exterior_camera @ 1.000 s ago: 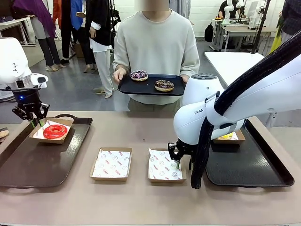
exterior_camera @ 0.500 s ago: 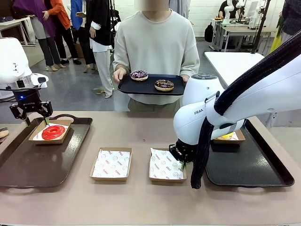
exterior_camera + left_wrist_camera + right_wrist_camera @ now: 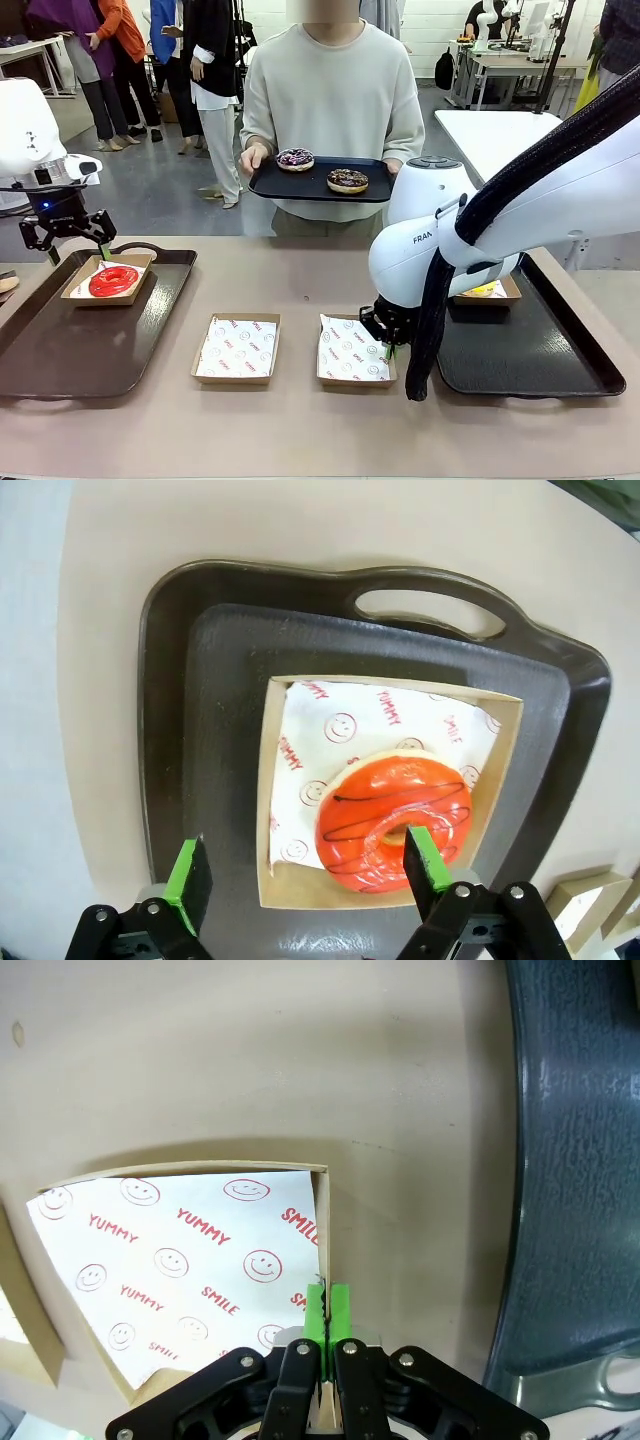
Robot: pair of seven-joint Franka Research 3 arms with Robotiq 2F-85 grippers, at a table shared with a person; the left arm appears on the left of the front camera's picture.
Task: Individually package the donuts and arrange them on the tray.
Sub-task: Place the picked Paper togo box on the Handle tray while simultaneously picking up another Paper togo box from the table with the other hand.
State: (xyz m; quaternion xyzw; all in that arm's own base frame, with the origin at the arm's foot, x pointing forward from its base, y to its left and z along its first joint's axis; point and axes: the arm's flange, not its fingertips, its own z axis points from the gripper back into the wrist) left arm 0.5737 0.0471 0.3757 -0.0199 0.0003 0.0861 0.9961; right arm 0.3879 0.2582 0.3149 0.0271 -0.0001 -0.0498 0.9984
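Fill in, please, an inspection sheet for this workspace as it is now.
Surface: beige table, left tray, right tray.
Job's things: red donut boxed on left tray; yellow donut boxed on right tray; purple donut, chocolate donut on person's tray; left empty box, right empty box.
Clutter: nothing seen.
Grippers: left jaws open above red donut; right jaws shut on right empty box.
Cables: black sleeve along right arm.
Surroundings: person across table, other people behind.

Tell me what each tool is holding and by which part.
Right tool pinches the empty box by its side wall. Left tool, open above the red donut, holds nothing.
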